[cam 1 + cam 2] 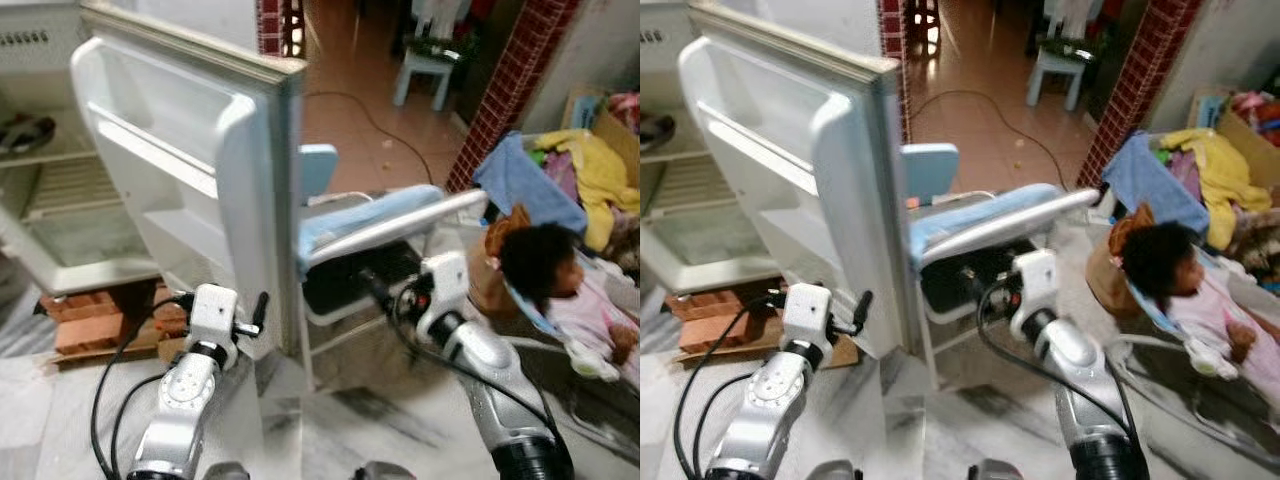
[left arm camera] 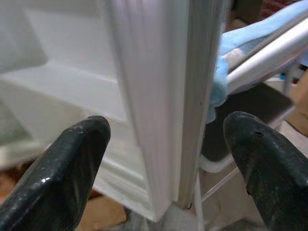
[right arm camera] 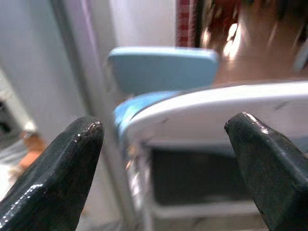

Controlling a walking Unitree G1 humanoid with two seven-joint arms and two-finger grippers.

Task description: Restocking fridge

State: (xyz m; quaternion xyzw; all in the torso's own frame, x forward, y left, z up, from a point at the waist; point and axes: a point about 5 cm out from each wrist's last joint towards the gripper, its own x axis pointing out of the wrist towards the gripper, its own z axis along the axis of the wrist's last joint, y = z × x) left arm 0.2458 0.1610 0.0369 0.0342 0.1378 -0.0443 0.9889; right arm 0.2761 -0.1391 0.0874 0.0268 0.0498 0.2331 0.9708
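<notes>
Left wrist view: left gripper [image 2: 166, 168] astride fridge door [image 2: 159, 96]

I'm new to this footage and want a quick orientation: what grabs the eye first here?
The open white fridge door stands edge-on in the middle, its shelves bare, with the left end effector open right at its edge. To the right, a small child sits close beside a white and blue chair, which the open right end effector reaches toward.

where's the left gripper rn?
In the head views, the left gripper, open, is low on the robot's left at the free edge of the open fridge door; its wrist view shows that edge between the fingers.
</notes>
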